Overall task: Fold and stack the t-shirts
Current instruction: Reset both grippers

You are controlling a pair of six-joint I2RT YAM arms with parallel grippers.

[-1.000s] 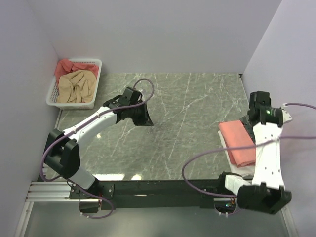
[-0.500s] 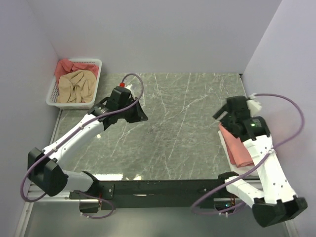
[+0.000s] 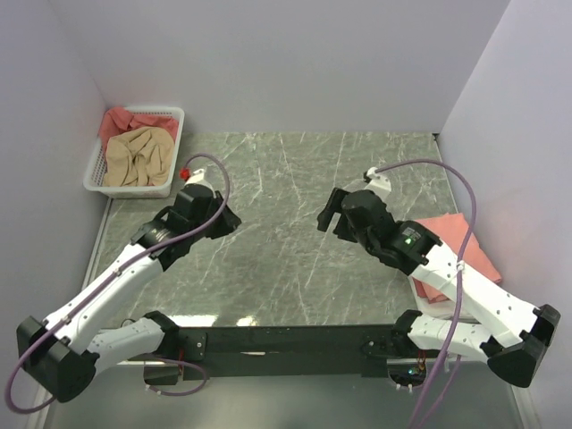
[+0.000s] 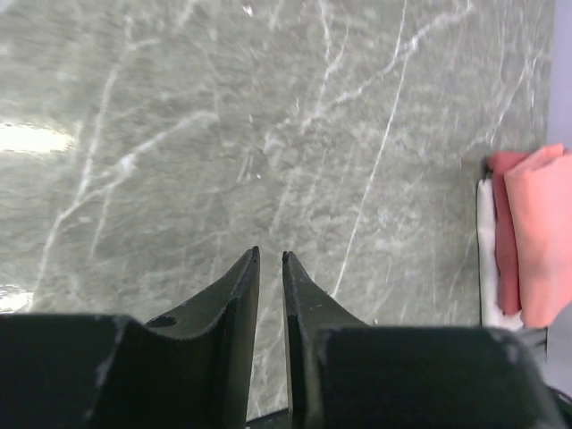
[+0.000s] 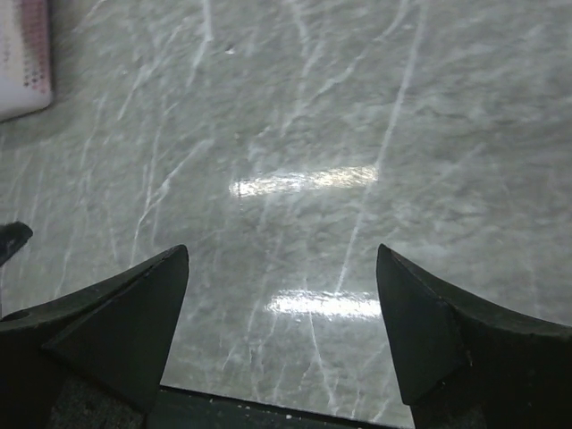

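Observation:
A folded salmon-pink t-shirt lies on a white sheet at the table's right edge; it also shows at the right of the left wrist view. A beige-tan t-shirt and a rose-red t-shirt lie crumpled in the white basket at the far left. My left gripper hovers over bare table left of centre, its jaws nearly together and empty. My right gripper is over the middle of the table, left of the folded shirt, with its jaws wide open and empty.
The green marble table is walled on three sides. A corner of the white basket shows at the top left of the right wrist view. Purple cables loop above both arms.
My right arm has swung left from over the folded pink shirt to the table's middle, uncovering the shirt. My left arm has drawn back to the left.

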